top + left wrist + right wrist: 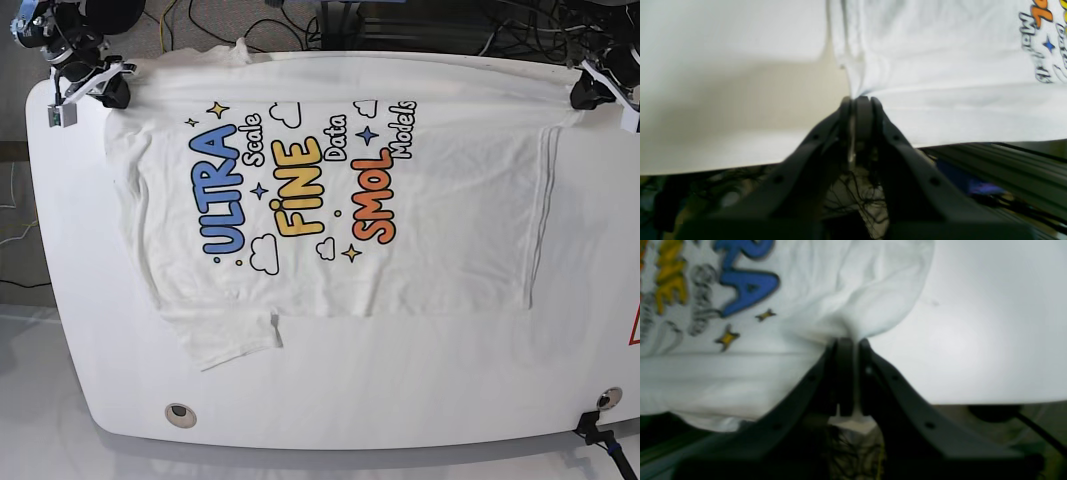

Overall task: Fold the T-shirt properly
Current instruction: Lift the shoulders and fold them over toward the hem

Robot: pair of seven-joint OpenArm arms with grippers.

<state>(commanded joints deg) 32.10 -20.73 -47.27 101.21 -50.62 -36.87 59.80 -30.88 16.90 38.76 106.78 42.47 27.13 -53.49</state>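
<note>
Black curved jaws fill the bottom of both wrist views, and I read each pair as clenched on white cloth. Taking the T-shirt [340,190] as my landmark and working across the base view from its left: the right gripper [100,88] pinches the shirt's far-left corner by the shoulder, where the soft cotton bunches into rounded folds, as I see at the right gripper [847,340] in its own camera. The shirt lies print-up on the white worktop [400,390], its blue, yellow and orange lettering running sideways. One short sleeve [225,335] sticks out at the shirt's near-left. The near edge lies fairly flat, with plenty of bare worktop in front of it. At the shirt's far-right corner, by the hem, the left gripper [585,92] holds the cloth; the left wrist view shows that gripper [860,98] gripping a taut gathered corner.
</note>
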